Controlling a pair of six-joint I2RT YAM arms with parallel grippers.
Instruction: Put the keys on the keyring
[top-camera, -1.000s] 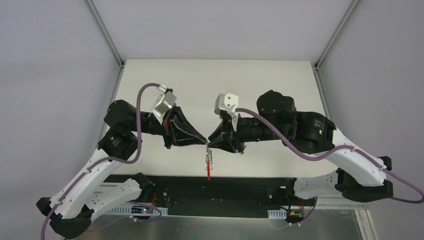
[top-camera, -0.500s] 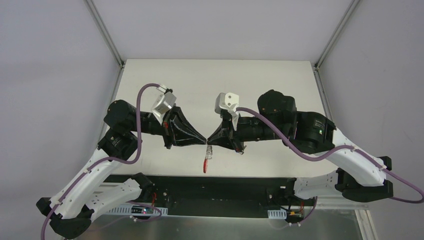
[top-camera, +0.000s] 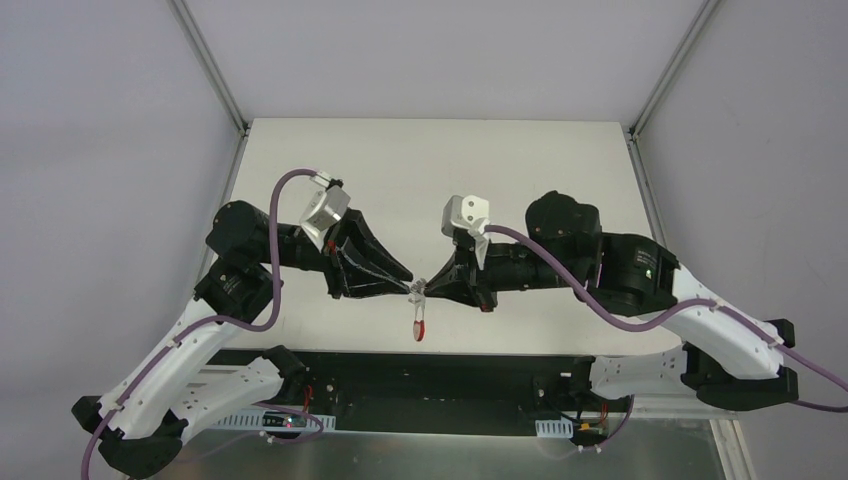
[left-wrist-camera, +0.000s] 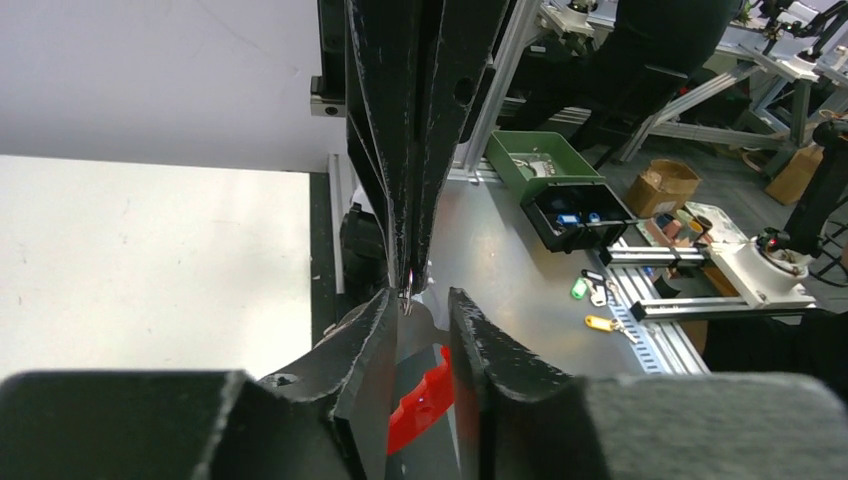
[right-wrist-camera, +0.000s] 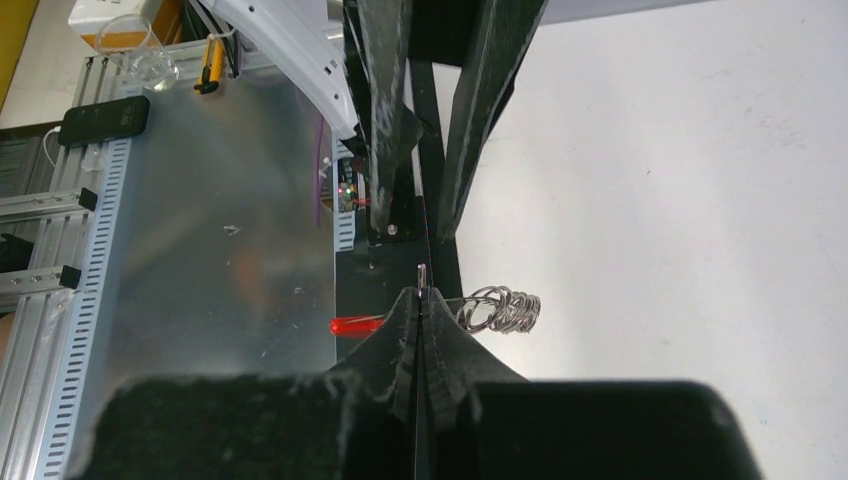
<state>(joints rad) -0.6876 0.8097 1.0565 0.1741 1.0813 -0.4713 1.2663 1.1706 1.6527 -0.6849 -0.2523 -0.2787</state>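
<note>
The right fingers (right-wrist-camera: 445, 345), pinched shut on the keyring (right-wrist-camera: 500, 308) beside its silver wire coils, held it clear of the surface (top-camera: 500, 180), apparently to steady a ring for threading. The left fingers (left-wrist-camera: 365, 335) stood narrowly parted just beside them, the red strip (left-wrist-camera: 420, 400) hanging below, seemingly poised to assist. The key with its blue tag could not be made out.

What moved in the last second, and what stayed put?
The right arm slid to the right. The right hand pinched shut at the keyring, which now hangs shorter. The left arm and the open left hand barely moved. Both hands still meet over the near edge of the table.
</note>
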